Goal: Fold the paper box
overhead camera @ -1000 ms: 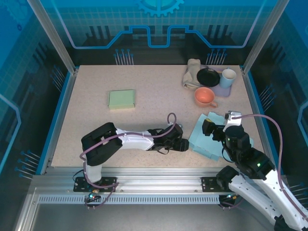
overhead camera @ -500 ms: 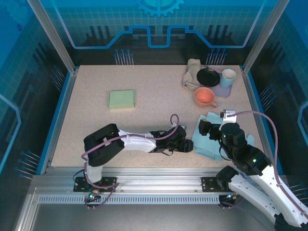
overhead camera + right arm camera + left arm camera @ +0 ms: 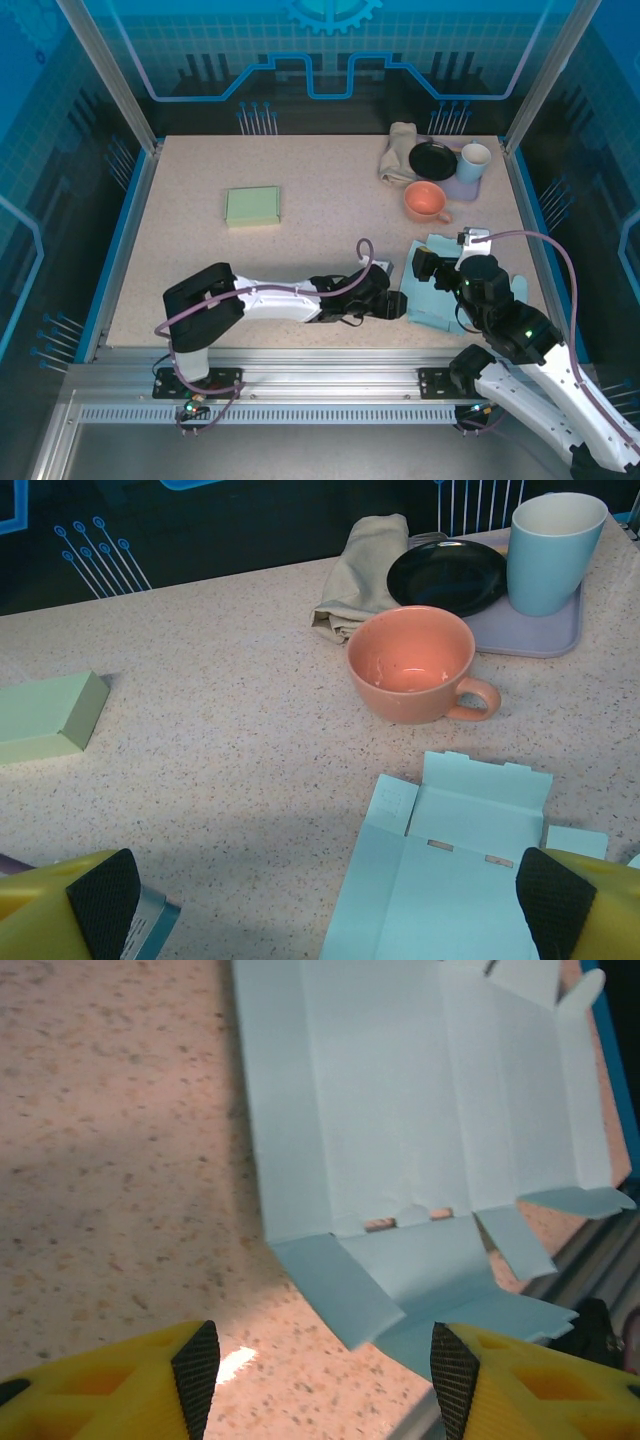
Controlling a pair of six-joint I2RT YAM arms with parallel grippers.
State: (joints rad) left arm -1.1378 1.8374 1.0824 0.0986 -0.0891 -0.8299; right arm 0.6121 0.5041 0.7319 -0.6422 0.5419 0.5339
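Observation:
The paper box (image 3: 425,310) is a flat, unfolded light blue sheet at the front right of the table. My left gripper (image 3: 397,303) reaches across to its left edge. In the left wrist view the paper box (image 3: 420,1130) lies spread out with its creases and slots showing. My left gripper (image 3: 325,1380) is open there, and a corner flap (image 3: 340,1295) points into the gap without touching either pad. My right gripper (image 3: 420,265) hovers over the sheet's far part. It (image 3: 330,905) stands wide open above the paper box (image 3: 450,880), holding nothing.
A closed green box (image 3: 252,206) lies at the mid left. At the back right are an orange cup (image 3: 425,201), a black plate (image 3: 432,160), a blue cup (image 3: 474,160) on a lavender tray (image 3: 530,635), and a beige cloth (image 3: 398,150). The table's front rail is just in front of the sheet.
My left gripper has slid right, up to the sheet's left edge, with its jaws slightly narrower. My right gripper shifted left and nearer over the sheet, then held still.

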